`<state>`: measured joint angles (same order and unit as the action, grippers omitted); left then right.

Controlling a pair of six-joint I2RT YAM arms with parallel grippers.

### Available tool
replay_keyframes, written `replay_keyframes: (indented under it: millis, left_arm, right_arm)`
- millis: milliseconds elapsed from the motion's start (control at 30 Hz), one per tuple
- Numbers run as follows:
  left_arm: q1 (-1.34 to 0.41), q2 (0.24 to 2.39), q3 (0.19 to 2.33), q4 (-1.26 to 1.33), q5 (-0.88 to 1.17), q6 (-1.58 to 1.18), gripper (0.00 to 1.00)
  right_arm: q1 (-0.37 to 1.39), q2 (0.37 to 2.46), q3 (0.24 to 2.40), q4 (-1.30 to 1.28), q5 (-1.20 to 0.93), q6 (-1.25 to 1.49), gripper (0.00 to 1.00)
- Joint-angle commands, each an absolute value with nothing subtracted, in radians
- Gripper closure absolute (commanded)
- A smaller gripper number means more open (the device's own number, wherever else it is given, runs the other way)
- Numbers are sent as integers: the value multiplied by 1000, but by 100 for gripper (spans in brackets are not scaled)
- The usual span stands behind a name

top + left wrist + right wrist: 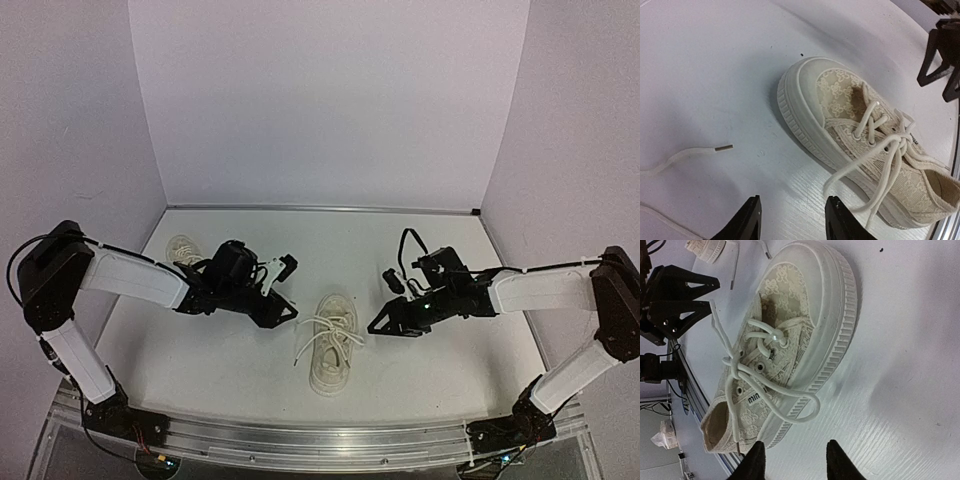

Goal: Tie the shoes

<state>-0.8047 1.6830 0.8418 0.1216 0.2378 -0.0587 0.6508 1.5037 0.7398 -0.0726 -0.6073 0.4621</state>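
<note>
Roughly midway between the left gripper (288,288) and right gripper (381,302), both spread empty, the shoe (333,350) lies toe toward the far edge.

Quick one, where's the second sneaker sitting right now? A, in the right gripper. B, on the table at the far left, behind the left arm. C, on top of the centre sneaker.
B: the second sneaker lies on the table beyond the left arm, well apart from the centre sneaker.

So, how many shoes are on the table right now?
2. The centre shoe lies in the middle; the second shoe sits at the back left, partly hidden behind the left arm.
</note>
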Motion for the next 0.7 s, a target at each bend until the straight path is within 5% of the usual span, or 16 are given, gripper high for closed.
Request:
replay_keyframes:
  millis: [0, 133, 667]
  left_arm:
    - [-801, 1537, 805, 128, 227, -71, 40]
    - [-801, 1468, 746, 125, 223, -101, 31]
    - [-801, 1391, 643, 135, 218, -149, 32]
  right_arm:
    - [647, 1399, 774, -114, -643, 462, 44]
    - [671, 1364, 767, -126, -667, 477, 42]
    - [863, 1568, 830, -27, -691, 543, 58]
